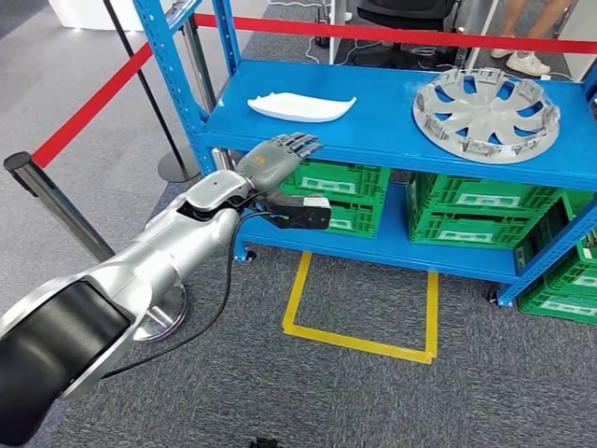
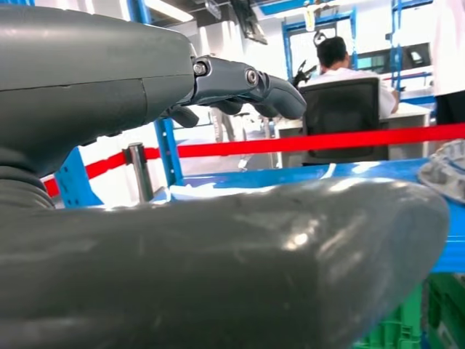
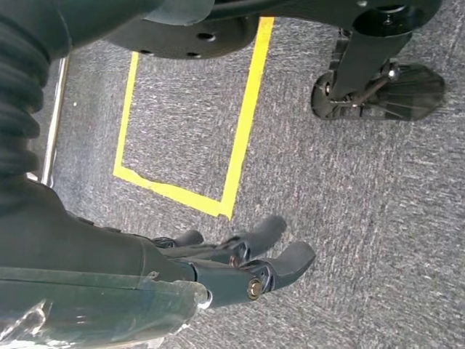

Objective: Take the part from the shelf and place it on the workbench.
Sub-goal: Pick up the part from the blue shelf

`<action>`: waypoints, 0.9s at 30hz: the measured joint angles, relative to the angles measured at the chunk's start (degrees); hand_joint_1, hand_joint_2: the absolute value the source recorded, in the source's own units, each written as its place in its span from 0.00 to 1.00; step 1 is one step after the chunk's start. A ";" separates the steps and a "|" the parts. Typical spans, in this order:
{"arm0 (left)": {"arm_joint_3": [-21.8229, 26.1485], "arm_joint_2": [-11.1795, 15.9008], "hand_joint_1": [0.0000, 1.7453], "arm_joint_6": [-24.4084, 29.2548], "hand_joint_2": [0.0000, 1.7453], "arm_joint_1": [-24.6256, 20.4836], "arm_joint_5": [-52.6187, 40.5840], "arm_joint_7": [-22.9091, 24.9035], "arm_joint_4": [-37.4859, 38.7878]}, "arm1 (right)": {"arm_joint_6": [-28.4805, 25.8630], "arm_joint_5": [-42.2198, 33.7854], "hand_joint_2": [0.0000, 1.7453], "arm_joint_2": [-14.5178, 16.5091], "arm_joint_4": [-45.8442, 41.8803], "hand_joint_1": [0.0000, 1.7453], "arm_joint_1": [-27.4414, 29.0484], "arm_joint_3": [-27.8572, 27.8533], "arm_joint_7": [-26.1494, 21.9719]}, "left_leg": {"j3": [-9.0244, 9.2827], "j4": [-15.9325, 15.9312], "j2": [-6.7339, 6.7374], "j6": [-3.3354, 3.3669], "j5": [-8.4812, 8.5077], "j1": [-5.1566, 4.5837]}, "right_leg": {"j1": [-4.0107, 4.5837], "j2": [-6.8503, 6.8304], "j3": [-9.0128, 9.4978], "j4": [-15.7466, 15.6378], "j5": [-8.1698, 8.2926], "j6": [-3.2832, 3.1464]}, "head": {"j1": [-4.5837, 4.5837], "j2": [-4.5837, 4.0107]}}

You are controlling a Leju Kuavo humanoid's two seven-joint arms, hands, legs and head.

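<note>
Fingers [image 1: 301,144] of left hand [image 1: 276,161] reaching out flat and spread, grasping nothing, tips lying at front edge of blue shelf [image 1: 395,131], centre of frame. Sitting just beyond them, upper centre, white part [image 1: 301,106], apart from fingers. Lying at upper right on same shelf, grey wheel cover [image 1: 486,114]. Standing below, green crates [image 1: 478,210]. Hanging over grey carpet beside yellow tape [image 3: 241,138], right hand [image 3: 235,262], fingers loosely extended and holding nothing. Stretching across upper frame behind shelf, red barrier belt [image 1: 395,35].
</note>
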 joint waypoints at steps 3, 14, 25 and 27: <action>0.00 0.02 0.00 0.00 0.00 -0.17 0.00 0.00 0.01 | -0.01 0.00 1.00 0.02 0.00 0.00 0.03 0.00 -0.01 | 3.64 -9.13 0.08 0.50 6.45 -0.05 | 0.07 0.10 0.86 0.02 -0.62 0.41 | 0.00 0.00; -0.10 -0.47 0.00 -0.02 0.00 -0.33 -0.11 0.11 0.02 | -0.01 -0.19 1.00 0.00 0.00 0.00 -0.03 -0.04 -0.13 | 7.75 -16.57 0.00 2.97 7.01 -0.15 | 0.42 -0.09 -6.08 14.14 -7.96 2.58 | 0.66 0.00; -0.14 -0.52 0.00 -0.02 0.00 -0.03 -0.27 0.11 0.04 | -0.05 -0.19 1.00 -0.02 0.01 0.00 -0.01 -0.13 -0.13 | 8.61 -16.48 -0.09 2.77 6.27 -0.24 | 0.44 -0.11 -6.48 12.33 -4.41 2.66 | 0.67 0.00; -0.17 -0.54 0.00 -0.03 0.00 -0.14 -0.39 0.14 0.05 | -0.07 -0.17 1.00 -0.04 0.02 0.00 0.11 -0.20 -0.14 | 8.71 -15.06 -0.18 1.64 4.75 -0.36 | 0.32 -0.02 -2.67 3.79 -0.26 1.65 | 0.46 0.00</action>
